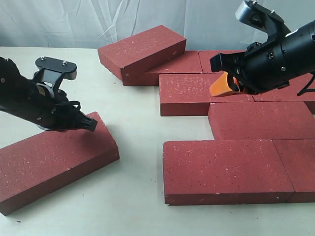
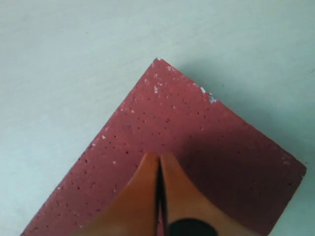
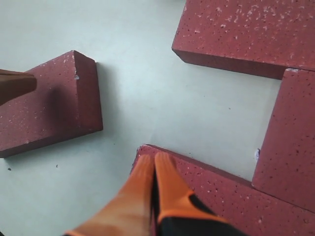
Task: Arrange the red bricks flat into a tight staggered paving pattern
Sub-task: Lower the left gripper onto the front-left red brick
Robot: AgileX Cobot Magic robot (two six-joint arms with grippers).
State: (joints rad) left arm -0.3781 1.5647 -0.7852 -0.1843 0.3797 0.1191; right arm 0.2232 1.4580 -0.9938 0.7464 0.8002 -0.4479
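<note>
Loose brick point(image 1: 54, 162) sits closest, front left, flat on the table point(image 1: 138, 201) and well apart from the paved patch point(image 1: 226, 169) on the right. Left gripper point(image 1: 90, 124) is right over the end nearer the patch, fingers pinched together on nothing. The tips don't actually touch the top.

Thing that matters: its long axis runs skewed, front-left to back-right, while the patch rows run straight across. So I'd guess it needs a turn plus a shove rightward, and the left arm is clearly the nearer one.

Right gripper point(image 1: 224, 86) hangs over a back row of the patch, also pinched closed and empty. Behind that, a tilted brick point(image 1: 142, 49) is propped on another.
</note>
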